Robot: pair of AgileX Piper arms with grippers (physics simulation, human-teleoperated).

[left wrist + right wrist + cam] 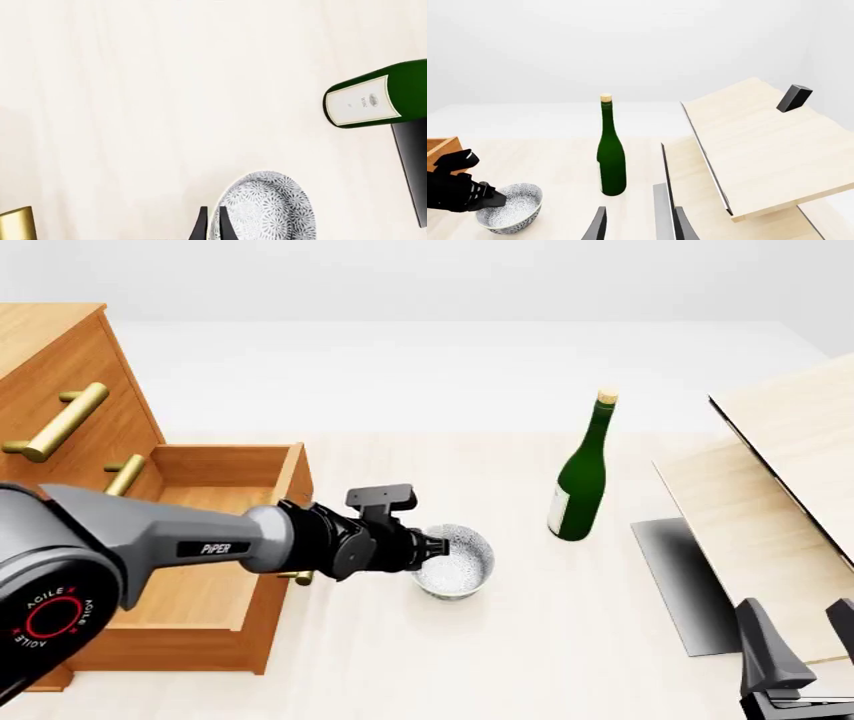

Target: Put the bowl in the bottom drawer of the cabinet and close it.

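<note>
The white, grey-speckled bowl (454,562) sits low over the table, just right of the cabinet (60,370). My left gripper (427,548) is shut on the bowl's left rim. In the left wrist view the two fingers (203,225) pinch the rim of the bowl (267,210). The bottom drawer (200,590) is pulled far out and open, its brass handle (302,578) beside my left wrist. My right gripper (801,640) hangs open and holds nothing at the near right of the table, well away from the bowl (510,214).
A tall green bottle (581,475) stands right of the bowl. Pale light-wood boards (787,470) slope on a dark grey support (681,580) at the right. The two upper drawers are closed, with brass handles (54,425).
</note>
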